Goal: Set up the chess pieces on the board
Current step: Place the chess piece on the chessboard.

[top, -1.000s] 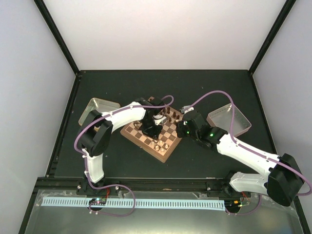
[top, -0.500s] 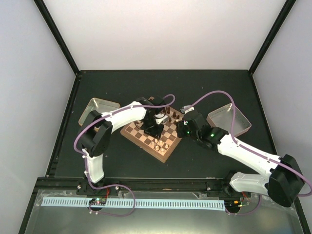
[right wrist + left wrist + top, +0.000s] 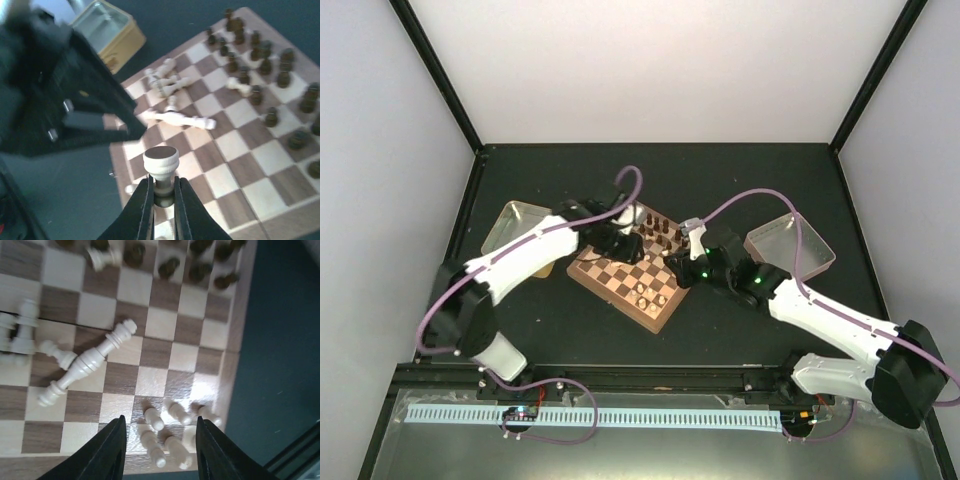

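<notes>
Right gripper (image 3: 162,189) is clamping a pale cream piece (image 3: 160,152). The fingers are squeezing its stem and its round end is facing the wrist camera. The piece is hanging over the board (image 3: 235,142), above the squares near one rim. In the top view this gripper (image 3: 678,265) is sitting at the board's right-hand edge.

Left gripper (image 3: 160,418) is hovering with its fingers spread apart and nothing between them. Under it, a cluster of small pale pawns (image 3: 176,412) is standing right beside the reddish rim. In the top view it (image 3: 612,238) is hanging over the left part of the board (image 3: 620,280).

Mid-board, a tall pale piece (image 3: 87,362) is lying on its side across several squares, touching a smaller toppled one (image 3: 57,352). More pale pieces (image 3: 20,332) are bunching at the left edge of that view.

Dark pieces (image 3: 260,65) are standing in rows along the far side.

The board is sitting angled on the dark counter (image 3: 720,180), between a left tray (image 3: 518,222) and a right tray (image 3: 790,243).
</notes>
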{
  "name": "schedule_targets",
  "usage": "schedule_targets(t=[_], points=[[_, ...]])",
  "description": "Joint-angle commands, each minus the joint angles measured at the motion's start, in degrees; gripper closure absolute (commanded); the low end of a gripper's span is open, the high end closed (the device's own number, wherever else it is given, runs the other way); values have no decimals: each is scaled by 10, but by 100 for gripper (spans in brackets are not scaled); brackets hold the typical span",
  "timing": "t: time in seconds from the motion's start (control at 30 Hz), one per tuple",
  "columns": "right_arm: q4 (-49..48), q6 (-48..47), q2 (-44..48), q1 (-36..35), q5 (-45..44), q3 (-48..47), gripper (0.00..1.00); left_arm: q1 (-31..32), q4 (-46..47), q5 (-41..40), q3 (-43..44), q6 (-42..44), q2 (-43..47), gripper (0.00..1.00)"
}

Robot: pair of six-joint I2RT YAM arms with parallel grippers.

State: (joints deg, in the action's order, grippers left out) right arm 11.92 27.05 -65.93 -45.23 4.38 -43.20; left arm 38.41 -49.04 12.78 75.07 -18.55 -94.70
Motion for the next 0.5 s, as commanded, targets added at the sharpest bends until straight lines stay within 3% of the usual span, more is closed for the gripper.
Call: schedule_targets(t=[0.0,0.13,0.27,0.47], points=[[-83,-39,-4,2,118,14,91,-38,142,46,-72,-101,119,58],[-104,-73,-24,0,162,-3,91,-72,277,137,-169,-178,224,52],[-108,-109,-38,-7,191,-28,91,-86,392,225,-235,-241,270,40],[-97,-136,-55,-19,193,-63,91,-94,416,311,-242,-269,253,42]])
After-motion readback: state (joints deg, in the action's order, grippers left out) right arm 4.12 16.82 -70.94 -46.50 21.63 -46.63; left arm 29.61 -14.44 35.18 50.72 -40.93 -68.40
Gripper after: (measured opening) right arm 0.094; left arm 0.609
